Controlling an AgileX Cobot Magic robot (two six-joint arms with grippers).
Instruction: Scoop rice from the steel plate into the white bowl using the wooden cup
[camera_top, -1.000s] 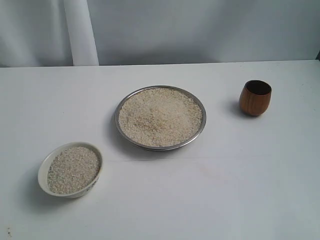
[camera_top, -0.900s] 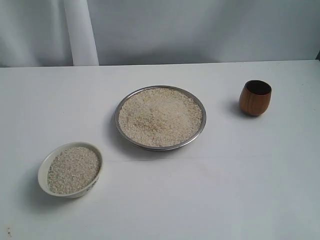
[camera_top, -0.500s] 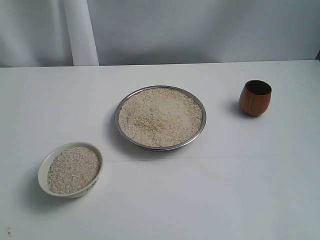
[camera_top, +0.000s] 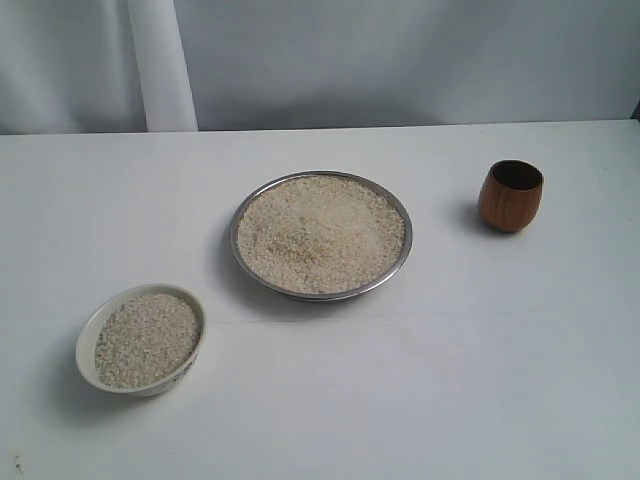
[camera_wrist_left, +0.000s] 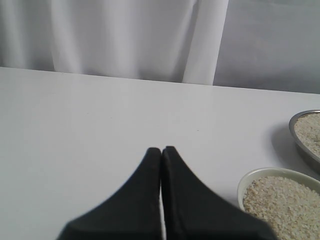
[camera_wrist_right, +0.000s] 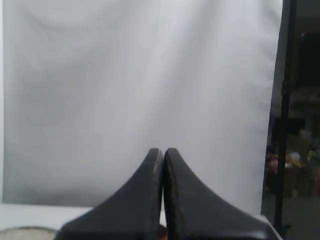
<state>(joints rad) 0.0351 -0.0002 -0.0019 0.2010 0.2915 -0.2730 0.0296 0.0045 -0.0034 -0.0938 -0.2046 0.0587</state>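
Finds wooden cup (camera_top: 511, 196) at three o'clock of steel plate (camera_top: 233, 243), nearer right gripper (camera_wrist_right: 163, 152); shows that and left gripper (camera_wrist_left: 161, 150) closed, empty.

No readable text, label or number appears anywhere.

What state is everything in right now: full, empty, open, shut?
steel plate: heaped with rice.
white bowl: nearly full of rice.
wooden cup: upright, no rice visible inside.
left gripper: shut, holding nothing.
right gripper: shut, holding nothing.
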